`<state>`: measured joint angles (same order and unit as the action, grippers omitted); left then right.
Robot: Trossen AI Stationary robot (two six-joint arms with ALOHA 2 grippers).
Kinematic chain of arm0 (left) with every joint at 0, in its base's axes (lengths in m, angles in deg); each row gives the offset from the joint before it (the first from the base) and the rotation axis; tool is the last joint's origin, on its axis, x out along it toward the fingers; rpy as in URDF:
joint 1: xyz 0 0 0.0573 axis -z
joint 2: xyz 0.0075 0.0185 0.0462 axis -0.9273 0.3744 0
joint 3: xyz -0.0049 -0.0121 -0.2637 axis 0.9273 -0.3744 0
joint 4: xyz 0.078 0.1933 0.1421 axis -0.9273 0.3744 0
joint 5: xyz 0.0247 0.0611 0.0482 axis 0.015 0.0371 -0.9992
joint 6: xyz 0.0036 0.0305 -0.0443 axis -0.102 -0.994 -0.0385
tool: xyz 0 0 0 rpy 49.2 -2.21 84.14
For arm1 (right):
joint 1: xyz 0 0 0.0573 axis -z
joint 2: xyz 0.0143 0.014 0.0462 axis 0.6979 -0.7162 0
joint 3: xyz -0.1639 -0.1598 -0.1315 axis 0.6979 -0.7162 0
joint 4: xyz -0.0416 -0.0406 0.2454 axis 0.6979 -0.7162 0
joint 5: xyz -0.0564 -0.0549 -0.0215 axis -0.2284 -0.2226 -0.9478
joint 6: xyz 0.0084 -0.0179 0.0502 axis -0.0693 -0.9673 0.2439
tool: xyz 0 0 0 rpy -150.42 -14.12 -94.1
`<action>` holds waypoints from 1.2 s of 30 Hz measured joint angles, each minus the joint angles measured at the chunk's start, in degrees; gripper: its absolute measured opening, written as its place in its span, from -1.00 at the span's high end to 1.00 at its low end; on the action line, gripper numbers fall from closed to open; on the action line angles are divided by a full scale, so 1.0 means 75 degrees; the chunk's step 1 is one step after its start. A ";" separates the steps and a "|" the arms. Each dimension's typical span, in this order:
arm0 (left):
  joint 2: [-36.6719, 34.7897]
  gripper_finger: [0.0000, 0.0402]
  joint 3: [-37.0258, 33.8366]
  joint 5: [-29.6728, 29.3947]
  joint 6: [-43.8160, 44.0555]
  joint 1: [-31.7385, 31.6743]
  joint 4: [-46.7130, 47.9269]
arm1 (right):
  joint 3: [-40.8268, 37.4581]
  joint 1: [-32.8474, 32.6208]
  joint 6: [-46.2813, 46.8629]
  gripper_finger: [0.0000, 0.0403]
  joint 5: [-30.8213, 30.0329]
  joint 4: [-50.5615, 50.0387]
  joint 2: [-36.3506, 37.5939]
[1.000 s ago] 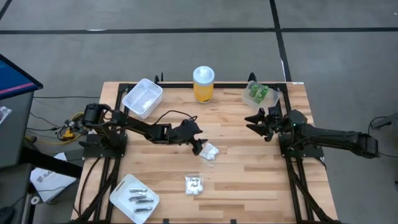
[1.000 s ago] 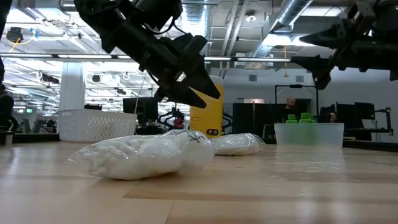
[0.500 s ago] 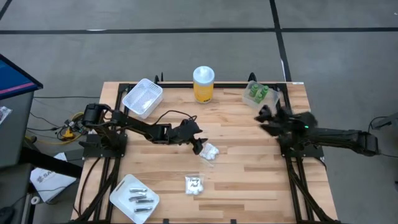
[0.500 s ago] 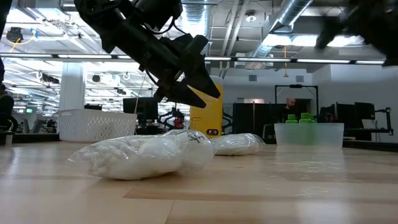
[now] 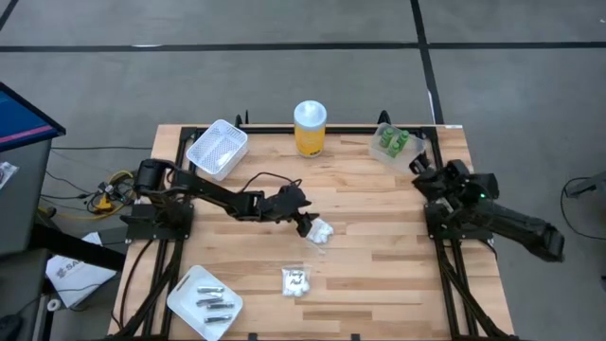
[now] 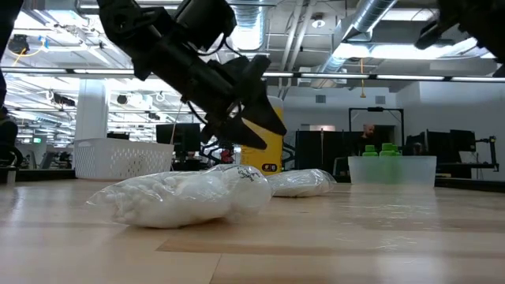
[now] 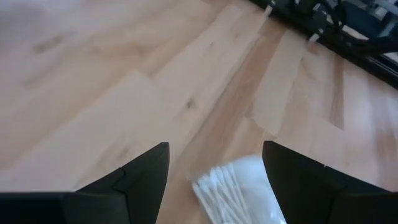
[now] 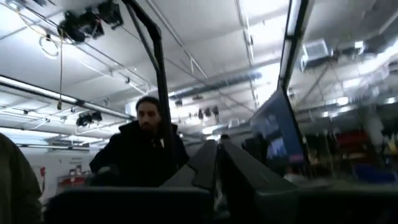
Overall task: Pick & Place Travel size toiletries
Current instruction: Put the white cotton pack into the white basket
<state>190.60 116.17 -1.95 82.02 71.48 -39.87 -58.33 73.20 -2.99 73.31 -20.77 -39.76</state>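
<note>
A white packet (image 5: 321, 232) lies flat on the wooden table near its middle. My left gripper (image 5: 306, 224) hovers open just above the packet's left end, and in the left wrist view its fingers stand on either side of the packet (image 7: 239, 190) without touching it. A second white packet (image 5: 296, 280) lies nearer the front edge. Slim silvery tubes (image 5: 212, 301) lie in a white tray at the front left. Green round pieces (image 5: 390, 142) sit in a clear tub. My right gripper (image 5: 421, 170) is shut, raised at the table's right side, holding nothing.
A tall yellow jar with a white lid (image 5: 310, 127) stands at the far middle. A white basket (image 5: 217, 148) sits at the far left, and the clear tub (image 5: 398, 150) at the far right corner. A person (image 8: 140, 155) stands beyond the table.
My right gripper has shut, drawn back toward the table's right edge and tipped upward, so that its wrist camera now faces the ceiling. My left gripper has sunk a little toward the middle packet and stays open. The packets have not moved.
</note>
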 joint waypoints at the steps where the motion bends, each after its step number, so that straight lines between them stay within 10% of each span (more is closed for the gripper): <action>1: 0.0064 -0.27 0.0000 0.0083 0.0087 0.0000 -0.0050 | 0.0029 0.0083 0.0021 0.93 -0.0003 0.0007 0.0180; 11: 0.0087 -0.27 0.0006 0.0090 -0.0241 0.0000 -0.0295 | 0.0671 -0.0064 -0.1821 0.99 -0.0174 -0.5665 0.1291; 36: 0.0660 -0.43 0.0067 0.0204 -0.0579 0.0493 0.0418 | -0.0114 -0.1006 -0.1911 0.96 -0.1089 -0.6289 0.0974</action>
<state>195.55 116.67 -0.43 77.67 75.18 -36.73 -59.19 65.65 -17.32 65.14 -67.94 -32.45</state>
